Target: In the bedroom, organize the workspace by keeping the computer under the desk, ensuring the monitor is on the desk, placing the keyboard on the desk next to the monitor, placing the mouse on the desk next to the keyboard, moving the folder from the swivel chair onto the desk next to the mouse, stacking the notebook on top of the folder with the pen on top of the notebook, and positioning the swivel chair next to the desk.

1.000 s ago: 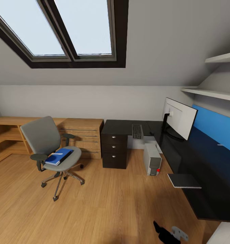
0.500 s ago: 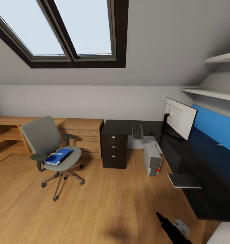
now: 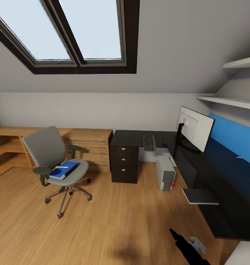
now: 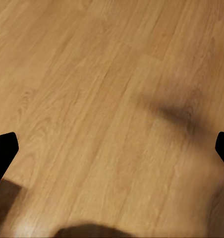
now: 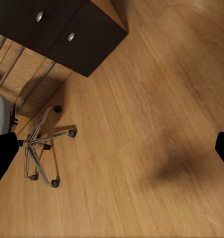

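Bedroom workspace, stock as seen from the head view.

Done:
- monitor [image 3: 194, 131] on desk [image 3: 213, 173]
- keyboard [image 3: 149, 142] on desk, near the monitor
- computer [image 3: 165, 172] on the floor at the desk's edge, seemingly under it

Outstanding:
- folder [image 3: 63, 170] lies on the swivel chair [image 3: 53, 158], which stands well apart from the desk
- flat grey item, possibly the notebook [image 3: 199, 196], overhangs the desk's edge
- mouse not made out

Grippers: left gripper [image 4: 112, 148] and right gripper [image 5: 112, 151] have jaws spread wide and empty, over bare floor.

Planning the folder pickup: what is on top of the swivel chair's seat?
The blue folder lies on the swivel chair seat, with a thin white item on it. What is beneath the folder is covered.
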You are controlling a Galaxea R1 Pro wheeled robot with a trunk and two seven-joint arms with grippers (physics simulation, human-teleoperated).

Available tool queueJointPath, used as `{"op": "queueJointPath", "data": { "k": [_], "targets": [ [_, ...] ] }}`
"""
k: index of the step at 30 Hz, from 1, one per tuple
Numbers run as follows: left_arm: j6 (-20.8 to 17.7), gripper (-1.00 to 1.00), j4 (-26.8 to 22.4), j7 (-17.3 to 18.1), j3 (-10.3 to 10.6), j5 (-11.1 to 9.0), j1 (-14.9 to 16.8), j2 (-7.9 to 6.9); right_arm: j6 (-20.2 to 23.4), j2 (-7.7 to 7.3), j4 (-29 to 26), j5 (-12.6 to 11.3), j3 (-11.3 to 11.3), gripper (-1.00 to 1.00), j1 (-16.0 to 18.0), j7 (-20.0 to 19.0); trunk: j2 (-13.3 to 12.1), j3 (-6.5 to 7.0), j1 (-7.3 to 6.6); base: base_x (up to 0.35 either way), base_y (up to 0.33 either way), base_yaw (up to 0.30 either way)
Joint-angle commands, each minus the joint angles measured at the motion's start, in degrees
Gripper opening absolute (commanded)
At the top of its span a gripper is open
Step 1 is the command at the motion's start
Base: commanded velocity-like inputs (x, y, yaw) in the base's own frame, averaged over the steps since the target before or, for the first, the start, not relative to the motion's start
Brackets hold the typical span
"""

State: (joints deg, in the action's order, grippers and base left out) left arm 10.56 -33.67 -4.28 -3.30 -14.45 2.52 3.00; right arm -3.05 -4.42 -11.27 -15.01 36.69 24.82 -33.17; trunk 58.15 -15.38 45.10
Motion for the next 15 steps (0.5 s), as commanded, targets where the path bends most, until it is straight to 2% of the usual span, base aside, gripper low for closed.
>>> {"op": "queueJointPath", "data": {
  "k": [1, 15],
  "targets": [
    [0.2, 1.0, 0.2, 0.0, -0.1, -0.4, 0.0, 0.02, -0.1, -0.03, 0.1, -0.3, 0.0, 1.0, 0.1, -0.2, 0.0, -0.07, 0.0, 0.0, 0.0, 0.0],
    [0.2, 1.0, 1.6, 0.2, -0.4, -0.5, 0.0, -0.01, -0.5, -0.01, -0.2, -0.4, 0.0, 1.0, 0.1, -0.3, 0.0, -0.07, 0.0, 0.0, 0.0, 0.0]
  ]
}}
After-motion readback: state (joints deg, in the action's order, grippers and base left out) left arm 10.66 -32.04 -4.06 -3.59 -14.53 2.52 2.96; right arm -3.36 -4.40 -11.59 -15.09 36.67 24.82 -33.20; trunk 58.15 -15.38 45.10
